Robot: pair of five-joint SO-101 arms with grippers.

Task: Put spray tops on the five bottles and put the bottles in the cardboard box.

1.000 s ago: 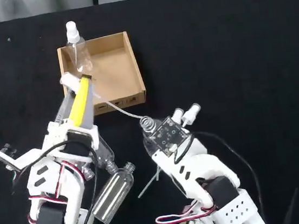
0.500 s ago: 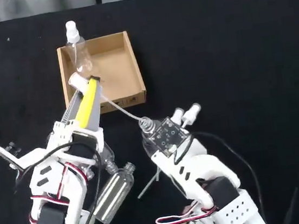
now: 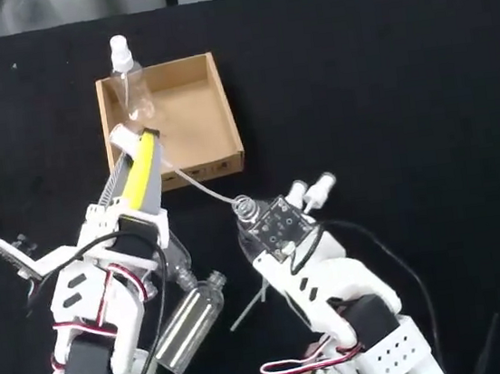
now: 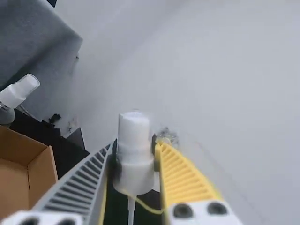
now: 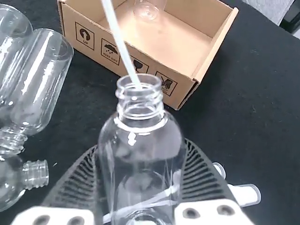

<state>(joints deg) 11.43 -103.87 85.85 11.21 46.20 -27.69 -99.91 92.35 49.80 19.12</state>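
Note:
My left gripper [image 3: 130,140] is raised over the near left corner of the cardboard box [image 3: 229,126], shut on a white spray top [image 3: 120,135]. The spray top's thin tube [image 3: 203,187] slants down into the open neck of a clear bottle [image 3: 250,232]. My right gripper [image 3: 257,227] is shut on that bottle, holding it upright just in front of the box. In the left wrist view the spray top [image 4: 135,150] sits between grey and yellow fingers [image 4: 180,178]. In the right wrist view the tube [image 5: 118,42] enters the bottle [image 5: 139,136]. One capped bottle [image 3: 131,85] stands in the box's far left corner.
Uncapped clear bottles lie near the left arm's base [image 3: 191,315], with others [image 5: 35,79] lying left of the held bottle. Two loose white spray tops [image 3: 312,190] rest by the right gripper. A spare tube [image 3: 246,306] lies between the arms.
The left gripper with the spray top has barely moved over the box corner. The tube stays in the bottle neck. The right arm has kept still.

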